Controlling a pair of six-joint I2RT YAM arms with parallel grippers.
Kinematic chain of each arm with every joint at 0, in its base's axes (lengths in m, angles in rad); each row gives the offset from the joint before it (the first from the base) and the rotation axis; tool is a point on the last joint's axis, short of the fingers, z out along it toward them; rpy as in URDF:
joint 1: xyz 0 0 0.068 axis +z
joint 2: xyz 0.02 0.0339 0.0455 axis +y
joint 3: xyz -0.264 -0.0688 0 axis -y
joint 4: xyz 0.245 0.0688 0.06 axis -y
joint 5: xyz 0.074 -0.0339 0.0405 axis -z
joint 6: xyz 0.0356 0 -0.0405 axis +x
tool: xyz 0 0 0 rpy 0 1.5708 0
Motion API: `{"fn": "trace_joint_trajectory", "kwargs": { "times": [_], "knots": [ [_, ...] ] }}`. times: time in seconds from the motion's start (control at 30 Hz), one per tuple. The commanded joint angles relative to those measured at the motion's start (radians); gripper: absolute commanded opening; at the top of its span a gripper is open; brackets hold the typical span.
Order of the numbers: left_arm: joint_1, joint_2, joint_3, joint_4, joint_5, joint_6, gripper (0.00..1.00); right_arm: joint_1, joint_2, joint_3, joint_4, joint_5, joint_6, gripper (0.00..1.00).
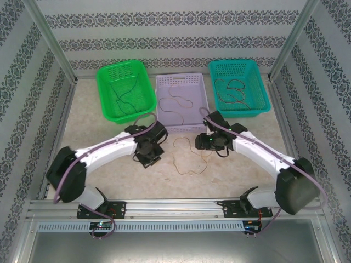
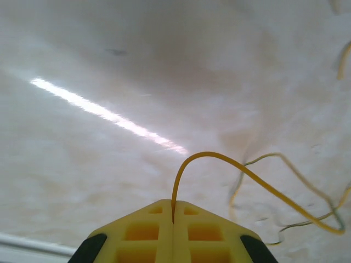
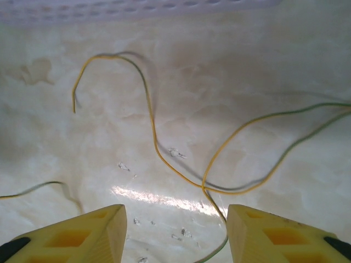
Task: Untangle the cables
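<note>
Seen from the top external camera, a thin yellow flexible cable (image 1: 176, 159) lies in loose loops on the pale marbled table (image 1: 104, 164), between the two arms and just in front of a lilac perforated plastic basket (image 1: 181, 127). The left tool (image 1: 149, 158) points down at the table just left of the loops. The right tool (image 1: 207, 143) hangs at their right edge. A green plastic basket (image 1: 107, 87) and a teal plastic basket (image 1: 262, 82) flank the lilac one, and each of the three holds a thin curly wire.

In the left wrist view, the left tool (image 2: 173, 212) has its yellow fingers (image 2: 148, 233) pressed together, clamped on the thin yellow flexible cable (image 2: 263, 186). The cable rises from the seam, arches over and runs down to the right onto the table.

In the right wrist view, the right tool (image 3: 175, 215) stands with its fingers (image 3: 93, 233) apart, gripping nothing. The cable (image 3: 159, 153) curls over the table ahead, and one strand passes into the gap, near the right-hand finger.
</note>
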Motion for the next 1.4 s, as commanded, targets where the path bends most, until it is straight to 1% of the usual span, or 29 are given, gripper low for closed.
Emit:
{"fn": "trace_joint_trajectory", "kwargs": {
  "times": [0.0,0.07,0.17,0.27,0.3,0.47,0.57,0.63,0.73,0.87,0.97,1.03,1.07,1.1,1.17,1.27,1.37],
  "knots": [
    [-0.005,-0.083,-0.094,-0.192,-0.091,0.037,0.0,0.067,0.09,0.079,0.037,0.072,-0.128,0.53],
    [0.005,-0.135,-0.125,-0.206,-0.121,0.021,0.0,0.105,0.162,0.121,0.034,0.121,-0.16,0.53],
    [0.019,-0.181,-0.144,-0.211,-0.149,0.007,0.0,0.152,0.277,0.19,0.012,0.249,-0.187,0.53],
    [0.024,-0.184,-0.137,-0.21,-0.154,0.004,0.0,0.156,0.365,0.232,0.018,0.328,-0.189,0.54],
    [0.024,-0.183,-0.132,-0.209,-0.154,0.004,0.0,0.152,0.388,0.243,0.026,0.336,-0.194,0.54],
    [0.024,-0.187,-0.126,-0.205,-0.153,0.006,0.0,0.145,0.462,0.276,0.029,0.355,-0.197,0.51],
    [0.024,-0.19,-0.126,-0.204,-0.15,0.007,0.0,0.142,0.481,0.269,0.048,0.328,-0.185,0.49],
    [0.024,-0.188,-0.125,-0.203,-0.15,0.012,0.0,0.143,0.49,0.261,0.074,0.306,-0.175,0.45],
    [0.024,-0.18,-0.12,-0.203,-0.148,0.019,0.0,0.144,0.509,0.255,0.109,0.287,-0.149,0.43],
    [0.025,-0.167,-0.106,-0.206,-0.15,0.029,0.0,0.14,0.558,0.266,0.112,0.283,-0.119,0.35],
    [0.025,-0.164,-0.091,-0.219,-0.161,0.038,0.0,0.141,0.568,0.255,0.117,0.288,-0.108,0.25],
    [0.024,-0.164,-0.083,-0.23,-0.168,0.042,0.0,0.139,0.554,0.238,0.123,0.292,-0.099,0.13],
    [0.025,-0.166,-0.08,-0.234,-0.171,0.045,0.0,0.14,0.531,0.225,0.127,0.298,-0.096,0.04],
    [0.025,-0.167,-0.077,-0.237,-0.171,0.046,0.0,0.142,0.499,0.211,0.127,0.304,-0.093,0.0],
    [0.025,-0.168,-0.074,-0.242,-0.175,0.052,0.0,0.144,0.397,0.182,0.111,0.319,-0.082,0.0],
    [0.024,-0.17,-0.055,-0.249,-0.201,0.07,0.0,0.138,0.194,0.179,0.049,0.336,-0.069,0.0],
    [0.035,-0.154,-0.014,-0.265,-0.251,0.115,0.0,0.082,0.022,0.234,-0.008,0.361,-0.072,0.0]
  ]
}}
